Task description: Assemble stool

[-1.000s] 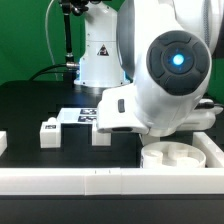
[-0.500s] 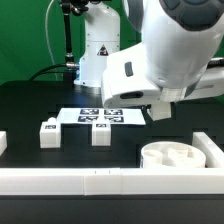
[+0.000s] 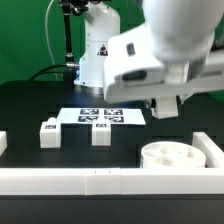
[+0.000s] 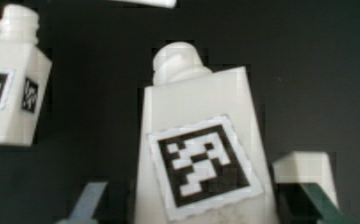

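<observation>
Exterior view: the round seat (image 3: pixel 170 156) sits at the lower right of the frame against the white rail (image 3: pixel 100 181), a thick, rigid plastic disc that looks light but too wide to pinch across, so I judge its rim or a hole edge the place to take it. Two loose legs (image 3: pixel 73 133) lie at centre left on the black table (image 3: pixel 30 105), and a third leg (image 4: pixel 198 140), small, stiff and probably slick, is clamped at its flat sides by the gripper (image 4: pixel 198 198), jaws drawn in tight on it.

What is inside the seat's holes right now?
Nothing shows in them: the seat has holes that look empty. Their floors are hidden by its rim, and the rail covers its lower front.
</observation>
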`<state>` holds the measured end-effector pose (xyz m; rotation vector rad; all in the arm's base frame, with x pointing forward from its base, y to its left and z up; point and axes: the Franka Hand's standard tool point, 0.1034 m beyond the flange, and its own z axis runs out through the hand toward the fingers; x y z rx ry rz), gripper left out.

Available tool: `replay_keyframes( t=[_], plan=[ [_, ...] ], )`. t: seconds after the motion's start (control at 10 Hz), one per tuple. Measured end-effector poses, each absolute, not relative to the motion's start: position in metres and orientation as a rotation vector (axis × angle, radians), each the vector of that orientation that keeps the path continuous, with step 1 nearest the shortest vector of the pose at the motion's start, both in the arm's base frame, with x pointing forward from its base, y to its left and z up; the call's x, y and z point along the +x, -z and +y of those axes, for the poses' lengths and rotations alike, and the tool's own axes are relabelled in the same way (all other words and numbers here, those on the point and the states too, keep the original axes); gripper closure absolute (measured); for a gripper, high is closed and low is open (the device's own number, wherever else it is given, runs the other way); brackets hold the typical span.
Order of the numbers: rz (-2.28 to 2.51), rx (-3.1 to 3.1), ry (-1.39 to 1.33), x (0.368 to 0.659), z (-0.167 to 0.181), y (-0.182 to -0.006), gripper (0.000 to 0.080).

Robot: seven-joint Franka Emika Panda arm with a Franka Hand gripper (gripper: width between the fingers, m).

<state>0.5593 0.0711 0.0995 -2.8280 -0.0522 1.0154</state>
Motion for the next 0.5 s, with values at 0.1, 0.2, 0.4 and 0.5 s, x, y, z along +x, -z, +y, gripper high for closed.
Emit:
replay_keyframes(
  t=[0.1,0.2,0.4,0.5],
  plan=[
    [-0.05,-2.851,-0.953,0.564,0.071,-0.105,0.0472],
    [-0.037,-2.9,-0.799,0.575,0.071,-0.099,0.0472],
    [-0.019,-2.962,-0.574,0.578,0.069,-0.101,0.0472],
    [-0.014,-2.974,-0.522,0.578,0.069,-0.1,0.0472]
  ],
)
